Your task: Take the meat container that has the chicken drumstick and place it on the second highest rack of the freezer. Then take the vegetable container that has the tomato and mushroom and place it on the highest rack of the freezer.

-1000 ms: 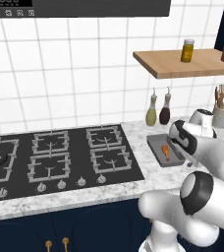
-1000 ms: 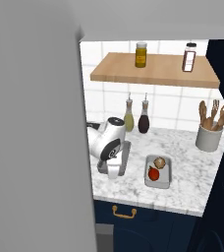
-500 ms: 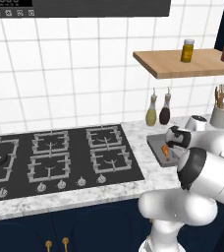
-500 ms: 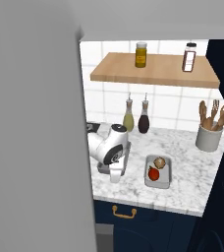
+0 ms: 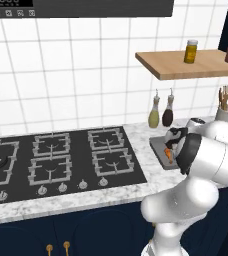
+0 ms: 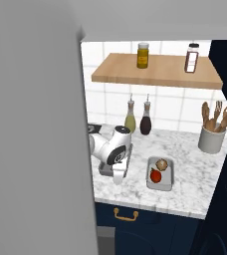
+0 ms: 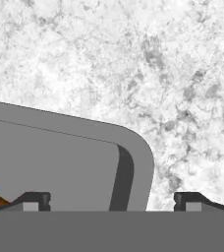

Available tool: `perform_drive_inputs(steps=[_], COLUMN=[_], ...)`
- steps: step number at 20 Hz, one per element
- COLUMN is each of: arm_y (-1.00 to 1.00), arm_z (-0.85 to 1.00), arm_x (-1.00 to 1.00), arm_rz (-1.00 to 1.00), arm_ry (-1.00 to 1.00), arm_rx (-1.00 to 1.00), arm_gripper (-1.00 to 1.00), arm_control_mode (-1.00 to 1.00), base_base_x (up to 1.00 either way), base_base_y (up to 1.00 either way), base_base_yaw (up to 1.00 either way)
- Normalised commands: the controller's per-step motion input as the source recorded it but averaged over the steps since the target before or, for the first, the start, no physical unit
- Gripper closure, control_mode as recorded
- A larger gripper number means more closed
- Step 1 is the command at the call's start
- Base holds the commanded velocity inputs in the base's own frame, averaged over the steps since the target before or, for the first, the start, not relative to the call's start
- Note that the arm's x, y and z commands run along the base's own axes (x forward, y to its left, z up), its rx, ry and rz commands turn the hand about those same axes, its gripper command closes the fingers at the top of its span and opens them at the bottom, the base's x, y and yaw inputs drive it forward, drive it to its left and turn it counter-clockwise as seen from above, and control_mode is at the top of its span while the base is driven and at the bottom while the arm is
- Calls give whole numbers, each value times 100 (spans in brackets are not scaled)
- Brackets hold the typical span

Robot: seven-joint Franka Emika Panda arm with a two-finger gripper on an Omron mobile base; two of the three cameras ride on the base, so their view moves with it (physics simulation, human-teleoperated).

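Observation:
The meat container (image 7: 60, 157) is a flat grey tray on the marble counter, with the orange-brown chicken drumstick (image 5: 169, 156) in it. My gripper (image 7: 113, 201) is open and low over the tray's corner. One fingertip (image 7: 35, 199) is inside the rim and the other is outside, over the marble. In the right base view the hand (image 6: 118, 169) points down at that tray (image 6: 104, 170). The vegetable container (image 6: 166, 185) lies just to its right, holding the tomato (image 6: 155, 176) and the mushroom (image 6: 161, 164). The freezer's grey door (image 6: 36, 149) hides both the highest rack and the second highest rack.
A black cooktop (image 5: 61, 160) lies left of the trays. Two sauce bottles (image 6: 138, 118) stand at the tiled wall behind them, and a utensil crock (image 6: 211, 139) at the right. A wooden shelf (image 6: 155, 74) with two jars hangs overhead.
The arm has swung forward and down, bringing the open hand from above the counter to the meat container's edge. Both trays have stayed put.

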Motion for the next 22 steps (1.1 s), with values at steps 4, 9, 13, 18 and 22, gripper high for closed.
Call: perform_drive_inputs(steps=[4,9,13,18,22], arm_y=[0,0,0,1,32], arm_z=[-32,-2,0,21,96], arm_x=[13,0,0,-15,-68], arm_rz=[-1,0,0,0,-8], arm_ry=[3,0,0,-8,-26], arm_rx=[0,0,0,0,0], arm_gripper=[100,100,100,100,100], arm_control_mode=[-100,-100,-100,-100,-100], base_base_x=[0,0,0,0,0], base_base_y=[0,0,0,0,0], base_base_yaw=[0,0,0,0,0])
